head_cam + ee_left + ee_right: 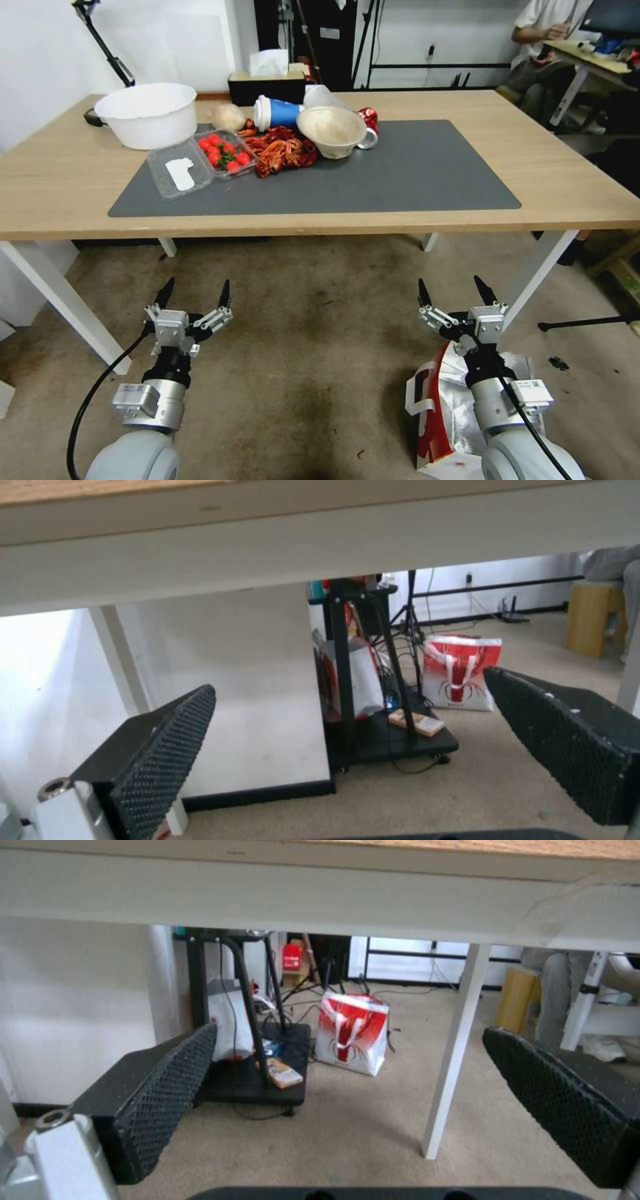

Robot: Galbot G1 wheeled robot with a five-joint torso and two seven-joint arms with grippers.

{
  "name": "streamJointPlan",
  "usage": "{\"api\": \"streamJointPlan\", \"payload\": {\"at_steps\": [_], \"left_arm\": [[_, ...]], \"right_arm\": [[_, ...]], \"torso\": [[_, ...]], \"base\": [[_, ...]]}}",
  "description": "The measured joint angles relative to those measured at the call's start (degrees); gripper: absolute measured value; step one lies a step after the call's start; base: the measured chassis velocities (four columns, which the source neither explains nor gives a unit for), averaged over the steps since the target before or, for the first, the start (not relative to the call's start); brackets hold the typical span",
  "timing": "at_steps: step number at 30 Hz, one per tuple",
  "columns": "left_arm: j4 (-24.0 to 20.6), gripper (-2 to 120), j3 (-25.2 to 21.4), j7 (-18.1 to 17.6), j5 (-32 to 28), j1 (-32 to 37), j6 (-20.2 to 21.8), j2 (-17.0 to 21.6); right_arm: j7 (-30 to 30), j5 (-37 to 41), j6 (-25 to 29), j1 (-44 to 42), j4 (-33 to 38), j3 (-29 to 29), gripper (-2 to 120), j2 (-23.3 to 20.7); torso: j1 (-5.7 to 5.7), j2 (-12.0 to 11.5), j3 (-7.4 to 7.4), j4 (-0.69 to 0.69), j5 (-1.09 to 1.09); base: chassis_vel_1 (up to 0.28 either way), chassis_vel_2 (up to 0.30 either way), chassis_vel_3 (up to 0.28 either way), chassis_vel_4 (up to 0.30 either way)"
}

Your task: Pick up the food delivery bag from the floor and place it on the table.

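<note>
Standing on the floor (300,373) under the right end effector (457,291), food delivery bag (445,427), both end effectors wide open, empty, left end effector (194,293) before cluttered table (60,180)

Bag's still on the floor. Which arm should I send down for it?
Right, probably. The food delivery bag stands on the floor directly beneath the open right gripper. The left gripper, also open, hovers over bare floor well to the side.
</note>
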Motion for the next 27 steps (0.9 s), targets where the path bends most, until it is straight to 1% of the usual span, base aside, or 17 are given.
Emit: {"api": "streamJointPlan", "payload": {"at_steps": [5,7,8,10,16,18,27], "left_arm": [[-0.1,100,0.0,0.0,0.1,0.1,0.0,0.0],[-0.1,100,0.0,0.0,0.1,0.1,0.0,0.0],[-0.1,100,0.0,0.0,0.1,0.1,0.0,0.1],[-0.3,100,0.0,0.0,0.2,0.2,-0.1,0.1],[-0.4,100,-0.1,0.0,0.3,0.4,-0.1,0.0],[-0.4,100,-0.1,0.1,0.3,0.4,-0.1,0.0],[-0.4,100,0.1,0.1,0.4,0.4,-0.1,-0.1]], "right_arm": [[0.0,0.1,0.0,-0.1,0.1,0.1,100,0.0],[0.0,0.1,0.0,-0.1,0.1,0.1,100,0.0],[0.0,0.1,0.0,-0.2,0.1,0.1,100,0.0],[0.0,0.1,0.0,-0.1,0.2,0.1,100,-0.1],[0.1,0.2,0.0,-0.1,0.4,0.1,100,-0.1],[0.1,0.3,0.0,-0.1,0.4,0.1,100,-0.1],[0.1,0.3,0.0,-0.3,0.9,0.2,100,-0.1]], "torso": [[-0.37,-1.1,-0.74,0.00,0.00],[-0.37,-1.1,-0.74,0.00,0.00],[-0.58,-1.8,-1.19,0.00,0.00],[-0.84,-2.4,-1.57,0.00,0.00],[-1.23,-3.6,-2.31,0.00,0.00],[-1.44,-4.4,-2.89,0.00,0.00],[-2.06,-6.2,-4.14,0.00,0.00]], "base": [[0.000,0.000,0.000,0.000],[0.000,0.000,0.000,0.000],[0.000,0.000,0.000,0.000],[0.000,0.000,0.000,0.000],[0.000,0.000,0.000,0.000],[0.000,0.000,0.000,0.000],[0.000,0.000,0.000,0.000]]}}
